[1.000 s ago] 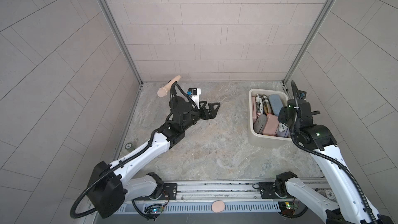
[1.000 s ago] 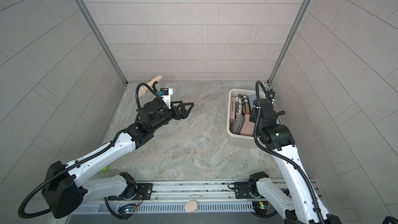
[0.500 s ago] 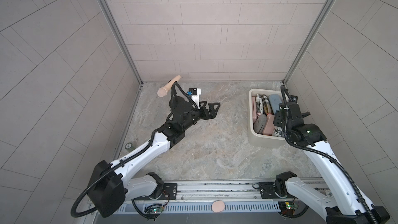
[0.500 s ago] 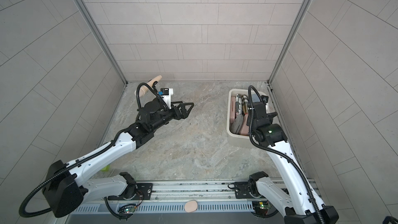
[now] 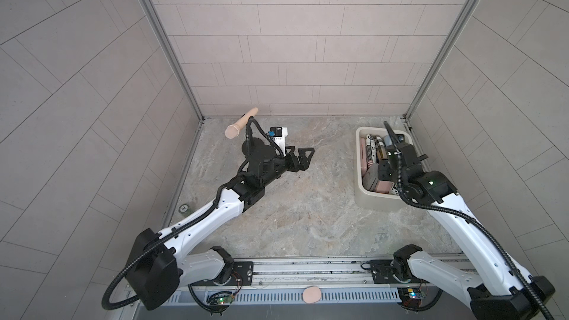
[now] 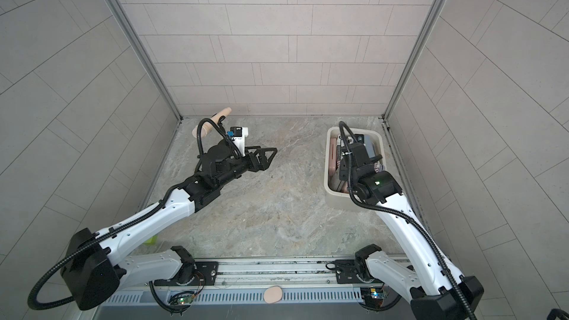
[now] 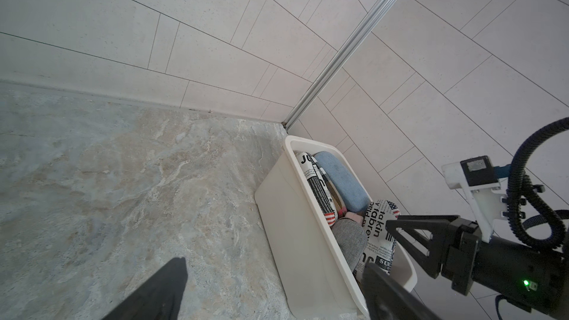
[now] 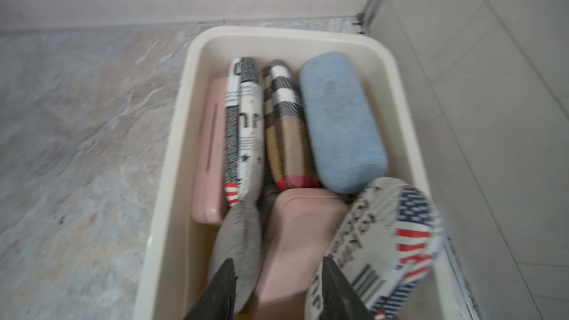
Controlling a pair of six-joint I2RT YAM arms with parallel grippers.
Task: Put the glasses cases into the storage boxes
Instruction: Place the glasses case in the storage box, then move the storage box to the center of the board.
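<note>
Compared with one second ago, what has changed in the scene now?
The right end effector moved toward the robot's left, further in over the storage box, and now hangs above the glasses cases. Whether it grips one cannot be told. The left end effector stayed open above the table; the box stayed in place.

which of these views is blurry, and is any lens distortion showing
Right wrist view: motion blur, the flag print on a newspaper-print case smears. Left wrist view: sharp, case lettering reads clearly in the storage box. Both top views: sharp, and the wall tile lines run straight; light even, shadows soft.
</note>
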